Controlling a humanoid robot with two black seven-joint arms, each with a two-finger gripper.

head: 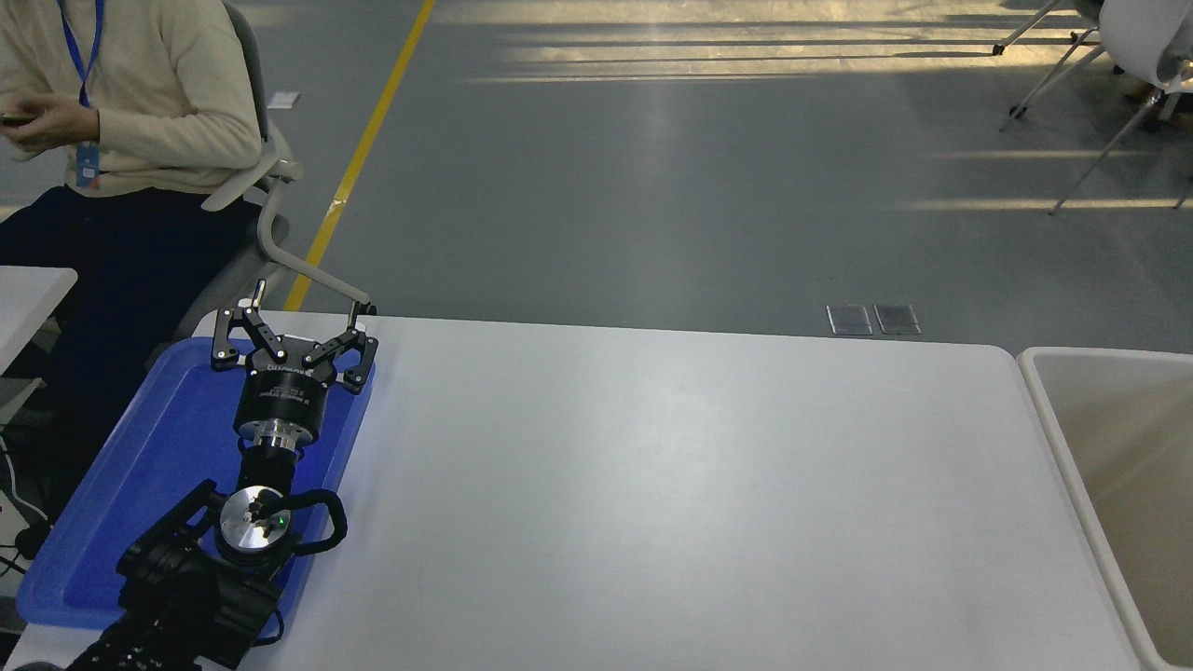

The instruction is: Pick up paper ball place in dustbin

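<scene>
No paper ball shows in the head view. The dustbin (1044, 410), off-white with a beige inside, stands at the table's right end and is cut off by the picture's right edge. My left gripper (303, 312) is parked over the blue tray (140, 466) at the lower left, open, with nothing between its fingers. The right arm does not appear in the picture.
A person in a cream sweater sits in a grey chair (270, 177) beyond the table's far left corner, hands held near the chest. The white table (671, 485) spans the picture's lower half. Chair legs (1072, 84) stand on the floor at the far right.
</scene>
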